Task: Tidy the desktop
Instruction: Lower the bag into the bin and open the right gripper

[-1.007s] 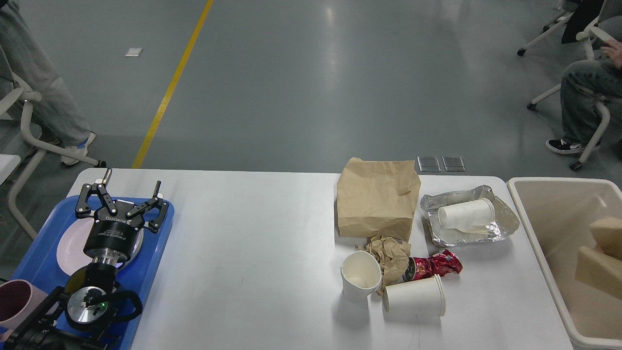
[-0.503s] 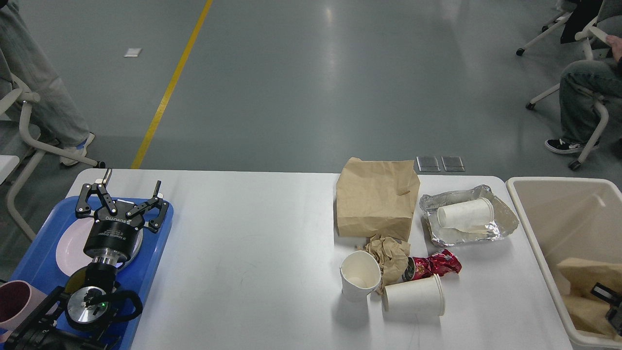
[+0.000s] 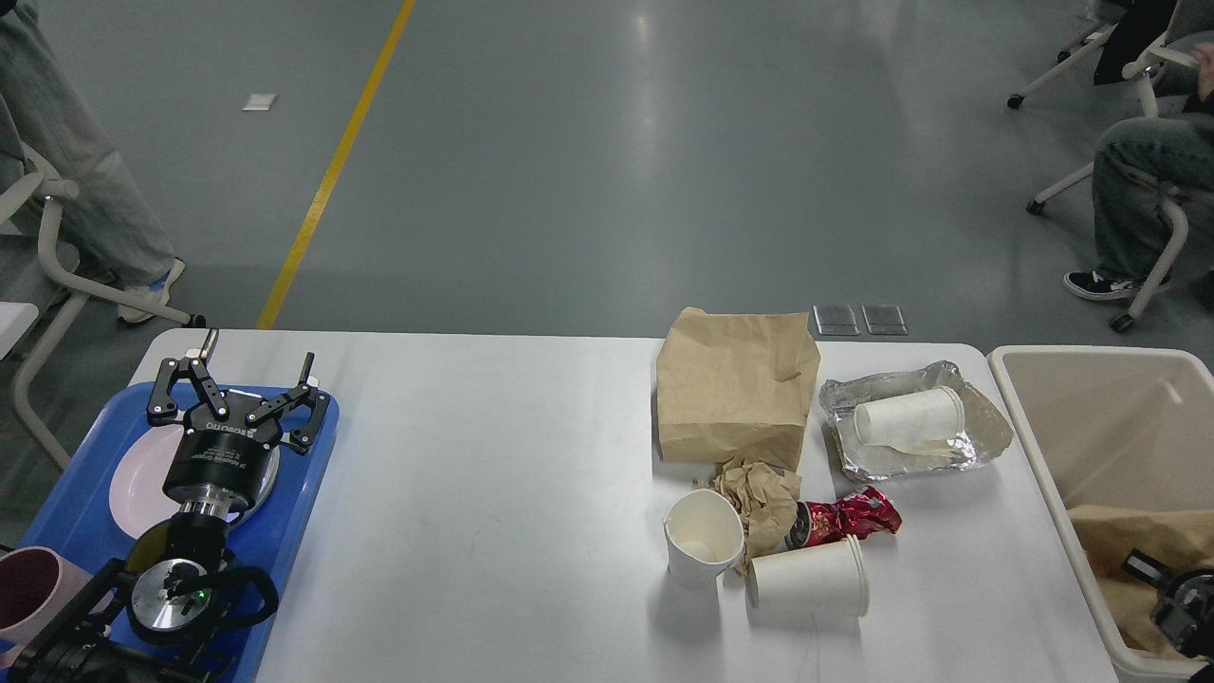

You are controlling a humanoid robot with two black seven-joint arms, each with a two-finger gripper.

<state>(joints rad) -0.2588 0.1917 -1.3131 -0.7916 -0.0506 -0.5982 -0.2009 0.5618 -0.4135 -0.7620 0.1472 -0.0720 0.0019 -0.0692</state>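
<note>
The white desktop (image 3: 493, 493) carries litter on its right half: a brown paper bag (image 3: 735, 394), crumpled brown paper (image 3: 759, 498), a red wrapper (image 3: 847, 519), an upright paper cup (image 3: 702, 543), a paper cup lying on its side (image 3: 808, 577), and a third cup (image 3: 909, 415) lying on a foil sheet (image 3: 982, 427). My left gripper (image 3: 258, 356) stands open and empty over the blue tray (image 3: 294, 512). Only a dark part of my right gripper (image 3: 1174, 596) shows, low inside the cream bin (image 3: 1053, 474), against brown paper (image 3: 1129, 536); its fingers cannot be told apart.
A pink plate (image 3: 128, 489) lies in the tray under my left arm, and a pink mug (image 3: 28, 588) stands at the tray's near left. Chairs and seated people's legs (image 3: 1129, 180) are beyond the table on both sides.
The brown paper in the bin has sunk lower and flattened. My right gripper has come into view at the bin's near corner. The left arm has not moved.
</note>
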